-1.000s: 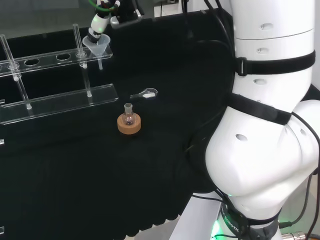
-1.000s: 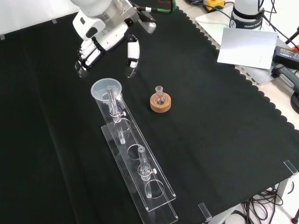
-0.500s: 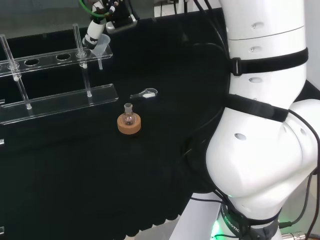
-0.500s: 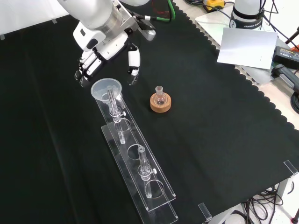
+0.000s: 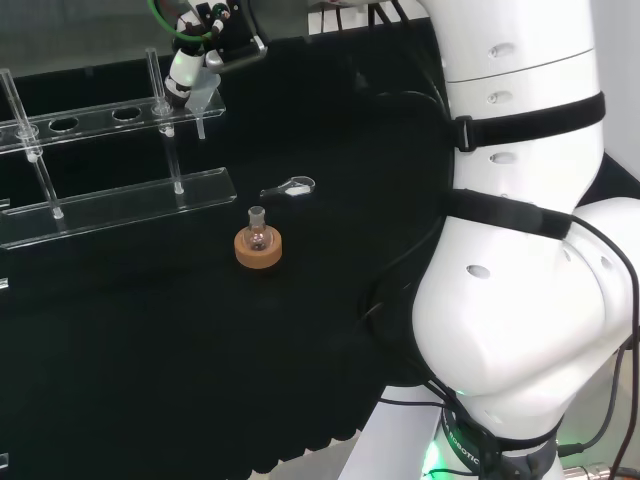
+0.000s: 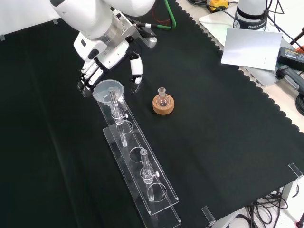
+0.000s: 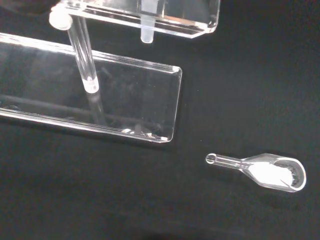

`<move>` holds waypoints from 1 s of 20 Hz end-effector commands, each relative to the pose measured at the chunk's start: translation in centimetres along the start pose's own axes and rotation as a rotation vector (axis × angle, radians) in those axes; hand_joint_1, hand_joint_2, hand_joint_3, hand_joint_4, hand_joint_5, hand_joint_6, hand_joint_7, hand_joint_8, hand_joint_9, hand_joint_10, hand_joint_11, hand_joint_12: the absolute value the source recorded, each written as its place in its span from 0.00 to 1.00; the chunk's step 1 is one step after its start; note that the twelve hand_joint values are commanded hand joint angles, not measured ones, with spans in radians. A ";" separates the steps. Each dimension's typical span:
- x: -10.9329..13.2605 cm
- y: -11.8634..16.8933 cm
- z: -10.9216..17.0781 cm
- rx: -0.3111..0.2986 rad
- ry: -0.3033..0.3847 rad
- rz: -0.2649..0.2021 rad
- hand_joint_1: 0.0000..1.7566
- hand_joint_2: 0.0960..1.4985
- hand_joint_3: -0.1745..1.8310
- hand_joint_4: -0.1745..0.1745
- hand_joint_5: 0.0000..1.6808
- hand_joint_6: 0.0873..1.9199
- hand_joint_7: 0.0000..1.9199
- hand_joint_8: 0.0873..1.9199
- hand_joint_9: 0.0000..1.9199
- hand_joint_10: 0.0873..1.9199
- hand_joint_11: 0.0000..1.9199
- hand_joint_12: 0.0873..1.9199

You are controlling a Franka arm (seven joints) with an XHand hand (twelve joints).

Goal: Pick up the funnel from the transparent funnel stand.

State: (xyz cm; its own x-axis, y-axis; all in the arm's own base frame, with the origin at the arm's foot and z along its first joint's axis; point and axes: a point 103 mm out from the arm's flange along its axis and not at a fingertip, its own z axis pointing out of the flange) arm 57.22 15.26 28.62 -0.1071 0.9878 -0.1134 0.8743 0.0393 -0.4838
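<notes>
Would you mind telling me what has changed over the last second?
The hand has moved down and closer to the funnel in the front view, its fingers now at the rim, not yet closed round it. The funnel stand, flask on cork ring and small scoop stayed put.

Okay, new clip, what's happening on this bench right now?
A white arm is bringing its robot hand down at the funnel, which sits in the end hole of the transparent funnel stand. The fingers hang on one side of the funnel's rim and the thumb on the other; nothing is gripped and the funnel is not yet lifted. Nearby on the black cloth, a small flask rests in a cork ring, and a clear scoop with white powder lies beside the stand.
</notes>
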 end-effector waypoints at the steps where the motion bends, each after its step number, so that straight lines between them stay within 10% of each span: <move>1: 0.4 0.5 0.4 0.011 0.003 -0.012 0.38 0.39 0.32 0.55 0.01 0.00 0.00 0.11 0.02 0.47 0.19 0.78; 20: -0.1 2.2 1.5 0.016 -0.034 0.002 0.39 0.38 0.35 0.55 0.08 0.00 0.02 0.30 0.15 0.41 0.21 0.77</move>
State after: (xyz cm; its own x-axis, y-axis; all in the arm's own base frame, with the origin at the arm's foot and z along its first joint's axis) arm 58.17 14.99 26.34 -0.1234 0.9846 -0.1235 0.8589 0.0436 -0.5104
